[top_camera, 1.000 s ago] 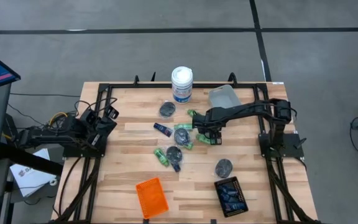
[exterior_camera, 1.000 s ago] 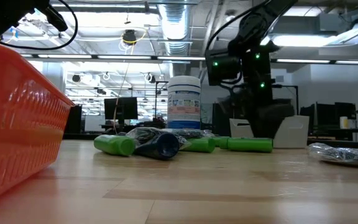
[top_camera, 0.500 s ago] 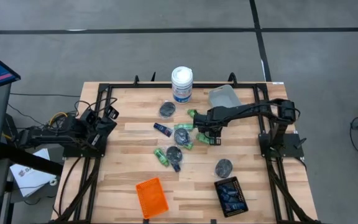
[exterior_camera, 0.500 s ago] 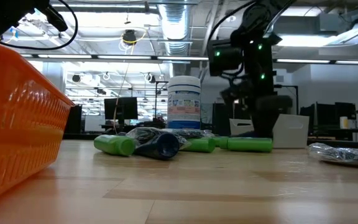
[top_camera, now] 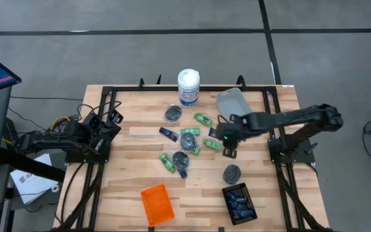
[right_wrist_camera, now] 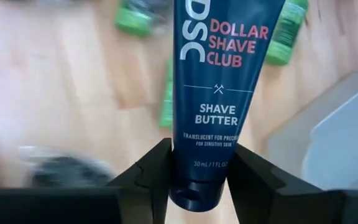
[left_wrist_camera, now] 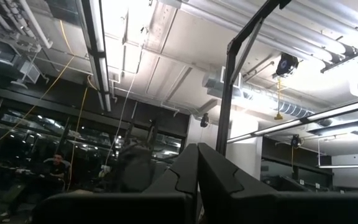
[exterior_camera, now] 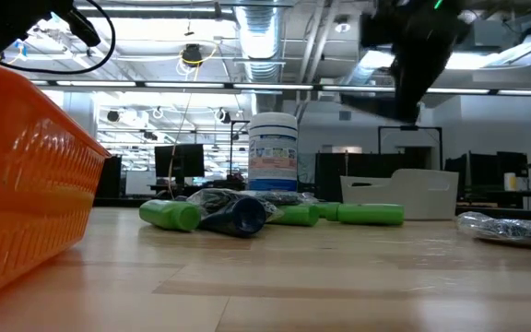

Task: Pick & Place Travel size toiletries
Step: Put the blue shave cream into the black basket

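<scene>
My right gripper (top_camera: 228, 143) hangs over the table's right middle, high above the wood in the low view (exterior_camera: 411, 55), shut on a dark blue flat tube (right_wrist_camera: 222, 74) printed "Shave Butter". The remaining toiletries lie in a loose pile on the wood: green bottles (top_camera: 203, 120) (top_camera: 167, 161) (exterior_camera: 369, 215), wrapped grey pucks (top_camera: 173, 113) (top_camera: 232, 173), and two more blue tubes (top_camera: 168, 133). My left gripper (top_camera: 111, 119) rests at the table's left edge, shut, with its fingers (left_wrist_camera: 197, 180) pointing up at the ceiling. My right gripper pinches the blue tube at its cap end (right_wrist_camera: 197, 165) between the two fingers (right_wrist_camera: 157, 171), one on each narrow side. The fingers come from above, pointing down. The tube sticks out sideways from the fingers, lifted clear of the table.
A tall white canister (top_camera: 189, 87) stands at the far edge beside a clear tray (top_camera: 232, 100). A black tray (top_camera: 239, 201) holding blue tubes and an orange tray (top_camera: 156, 204) sit near the near edge. Bare wood lies left of the pile.
My right gripper has risen from the pile with the blue tube in its fingers and moved a little toward the table's right and near edge; the arm's elbow has swung out to the right. The tube is lifted clear. The other toiletries lie as before.
</scene>
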